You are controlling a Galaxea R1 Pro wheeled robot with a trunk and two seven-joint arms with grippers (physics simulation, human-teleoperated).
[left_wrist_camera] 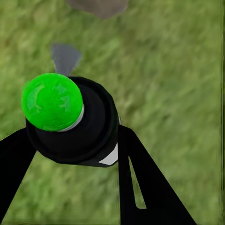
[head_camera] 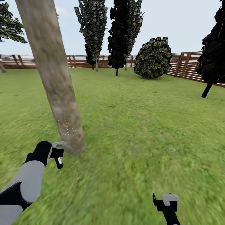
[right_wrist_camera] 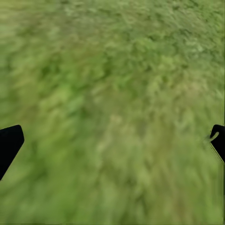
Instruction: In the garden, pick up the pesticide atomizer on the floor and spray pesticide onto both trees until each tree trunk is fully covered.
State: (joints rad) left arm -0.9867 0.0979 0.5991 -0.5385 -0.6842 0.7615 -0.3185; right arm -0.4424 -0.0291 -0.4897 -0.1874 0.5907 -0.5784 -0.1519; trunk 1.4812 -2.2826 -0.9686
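A thick, mottled grey-brown tree trunk [head_camera: 53, 72] leans up from the grass floor [head_camera: 140, 125] at the left of the head view, with pale specks [head_camera: 67, 128] low on its bark. My left gripper [head_camera: 57, 154] is shut on the pesticide atomizer [head_camera: 58, 161], right beside the trunk's foot, the gripper's grey-white part nearest the bark. In the left wrist view the dark atomizer [left_wrist_camera: 89, 131] with a bright green round end [left_wrist_camera: 51, 101] sits between black fingers [left_wrist_camera: 140, 178], and a solid grey part points at the trunk base [left_wrist_camera: 96, 7]. My right gripper [head_camera: 167, 200] hangs open over grass [right_wrist_camera: 112, 117].
Dark slim conifers [head_camera: 125, 31] and a round shrub [head_camera: 153, 57] stand far back near the brown slatted fence [head_camera: 184, 64]. Another dark tree [head_camera: 212, 50] is at the right. Open lawn spreads between me and them.
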